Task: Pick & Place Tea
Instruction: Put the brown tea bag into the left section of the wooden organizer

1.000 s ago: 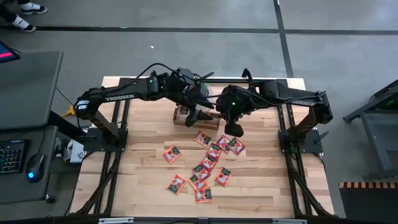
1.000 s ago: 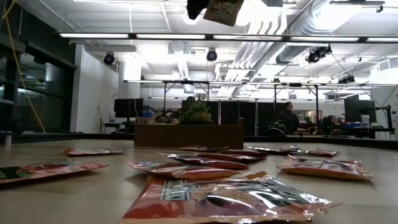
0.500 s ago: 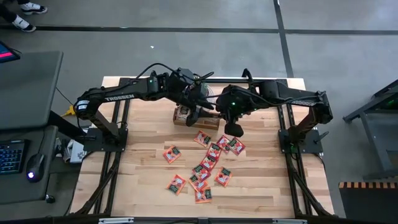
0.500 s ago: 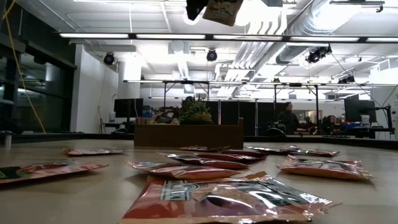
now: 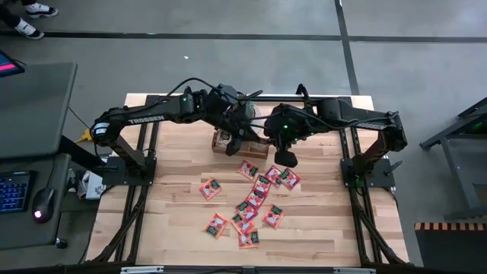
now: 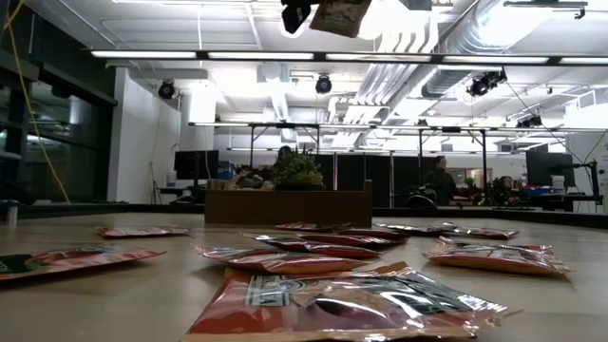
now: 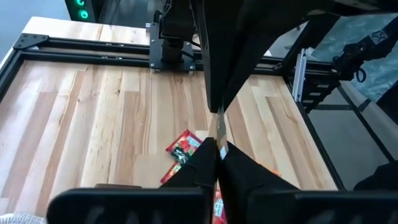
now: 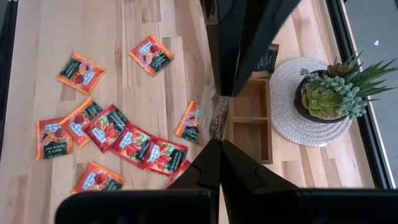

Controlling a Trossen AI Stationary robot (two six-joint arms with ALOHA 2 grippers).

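Light wood table (image 5: 175,152), open workshop behind it with desks and ceiling lights.

- Left arm is reached in from the left. "TROSSEN" can be read on its link in the high view; no other writing is legible.
- Left gripper (image 7: 217,148) is held above the wooden tray (image 5: 222,142). Its fingers (image 7: 245,171) are pinched tight on one end of a single held sachet (image 7: 219,127).
- The held sachet is seen edge-on in both wrist views, as a thin strip. Its long axis runs straight from one set of fingertips to the other. In the low view it shows pale beige, high above the table.
- Right gripper (image 8: 219,144) is at the opposite end of the same strip, tip to tip with the left. Its fingers (image 8: 245,171) are also closed narrow on it.
- Judged a two-ended grip: one side must let go before the sachet can be dropped. The tray compartments lie directly below it in the right wrist view, and the left gripper is judged nearer the tray.
- Loose sachets (image 5: 251,202), mostly red-orange, are scattered flat on the table on the near side of the tray, under and past the right gripper. Their print is too small to read.
- Small dark tea sachet lies in the tray's end compartment, and a potted plant (image 8: 328,93) on a woven mat is placed beside the tray.
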